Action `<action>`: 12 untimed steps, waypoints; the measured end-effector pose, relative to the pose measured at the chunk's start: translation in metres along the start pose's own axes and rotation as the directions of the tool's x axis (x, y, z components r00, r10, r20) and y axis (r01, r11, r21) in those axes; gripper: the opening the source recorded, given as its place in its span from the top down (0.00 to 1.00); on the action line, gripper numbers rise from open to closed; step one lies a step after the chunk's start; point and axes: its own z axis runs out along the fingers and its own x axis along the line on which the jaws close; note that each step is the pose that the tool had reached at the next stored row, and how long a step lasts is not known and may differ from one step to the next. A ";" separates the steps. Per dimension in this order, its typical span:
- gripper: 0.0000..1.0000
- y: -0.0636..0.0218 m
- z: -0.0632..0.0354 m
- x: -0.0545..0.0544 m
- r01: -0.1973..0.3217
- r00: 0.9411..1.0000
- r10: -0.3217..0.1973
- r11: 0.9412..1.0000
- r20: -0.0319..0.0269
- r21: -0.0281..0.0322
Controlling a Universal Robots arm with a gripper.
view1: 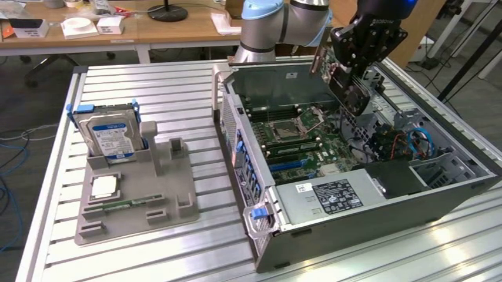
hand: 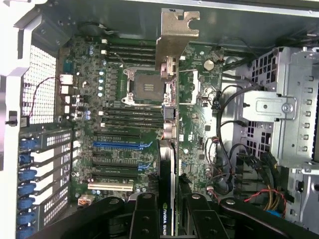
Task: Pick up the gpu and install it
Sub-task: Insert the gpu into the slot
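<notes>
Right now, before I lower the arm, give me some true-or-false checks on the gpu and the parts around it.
1. The fingers grip the gpu. True.
2. The gpu is already installed. False: it hangs tilted over the open case, unseated.
3. The hard drive lies inside the case. False: it stands upright in the grey fixture beside the case.
4. The memory stick lies on the fixture. True.
</notes>
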 end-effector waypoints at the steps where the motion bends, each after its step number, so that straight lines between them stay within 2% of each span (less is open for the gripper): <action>1: 0.74 0.0000 0.0000 0.000 0.012 1.000 -0.012 1.000 0.000 0.000; 6: 0.74 0.0000 0.0000 0.000 0.069 0.998 -0.069 0.998 -0.003 -0.002; 12: 0.74 0.0000 0.0000 0.000 0.149 0.989 -0.149 0.989 -0.006 -0.004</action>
